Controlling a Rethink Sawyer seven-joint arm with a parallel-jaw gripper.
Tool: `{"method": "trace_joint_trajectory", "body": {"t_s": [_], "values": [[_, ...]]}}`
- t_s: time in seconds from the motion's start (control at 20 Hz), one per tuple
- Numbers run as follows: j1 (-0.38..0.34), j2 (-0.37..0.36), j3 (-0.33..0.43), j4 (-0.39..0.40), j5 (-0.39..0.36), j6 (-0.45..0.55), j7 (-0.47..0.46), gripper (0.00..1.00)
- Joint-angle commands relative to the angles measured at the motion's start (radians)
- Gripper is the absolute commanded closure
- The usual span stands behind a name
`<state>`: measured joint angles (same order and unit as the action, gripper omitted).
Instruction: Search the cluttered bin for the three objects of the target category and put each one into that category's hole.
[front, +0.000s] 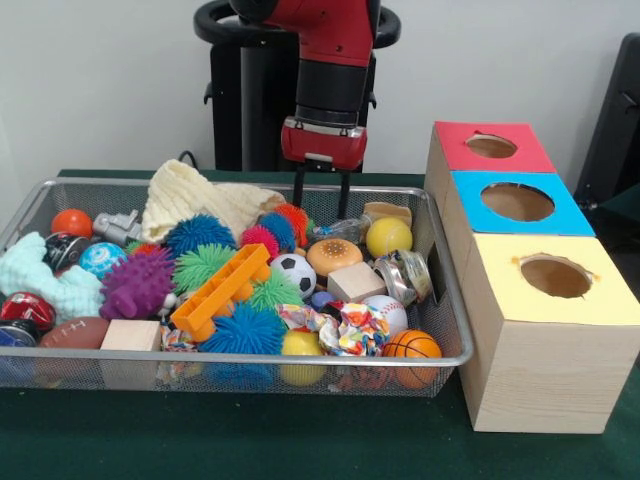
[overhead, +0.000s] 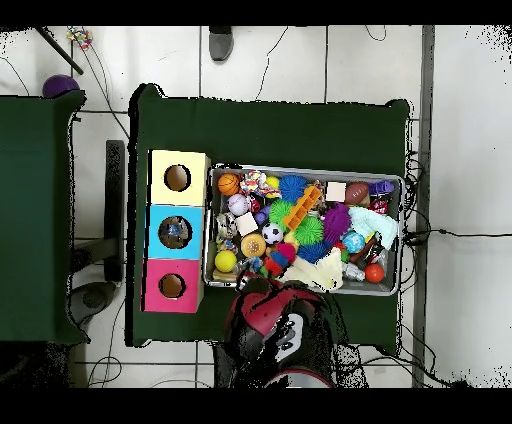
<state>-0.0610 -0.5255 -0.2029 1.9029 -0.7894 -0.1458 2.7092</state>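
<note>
A wire mesh bin (front: 250, 359) holds a heap of toys. Among them are a soccer ball (front: 294, 272), a yellow ball (front: 389, 237), a small basketball (front: 411, 345), several spiky rubber balls such as a blue one (front: 199, 235) and a purple one (front: 137, 284), a burger toy (front: 334, 256) and wooden blocks (front: 356, 282). My gripper (front: 321, 205) hangs open over the bin's far edge, behind the burger toy, with nothing between its fingers. Beside the bin stand three boxes with round holes: red (front: 490, 146), blue (front: 517, 202) and yellow (front: 555, 276).
A cream knitted cloth (front: 200, 198) lies at the bin's far side and a pale blue one (front: 40, 275) at its left. An orange plastic piece (front: 220, 290) lies across the middle. From overhead, the bin (overhead: 305, 171) sits right of the boxes (overhead: 177, 232) on the green table.
</note>
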Motion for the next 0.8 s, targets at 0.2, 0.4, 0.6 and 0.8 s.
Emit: {"method": "trace_joint_trajectory", "body": {"t_s": [0.2, 0.4, 0.6, 0.8], "values": [[-0.001, -0.010, 0.118, -0.102, 0.056, 0.125, -0.012, 0.00], [0.019, -0.010, 0.115, -0.094, 0.047, 0.118, -0.015, 0.00], [0.019, -0.015, 0.118, -0.083, 0.039, 0.112, -0.016, 0.00], [0.032, -0.003, 0.103, -0.085, 0.059, 0.098, 0.007, 0.00]]}}
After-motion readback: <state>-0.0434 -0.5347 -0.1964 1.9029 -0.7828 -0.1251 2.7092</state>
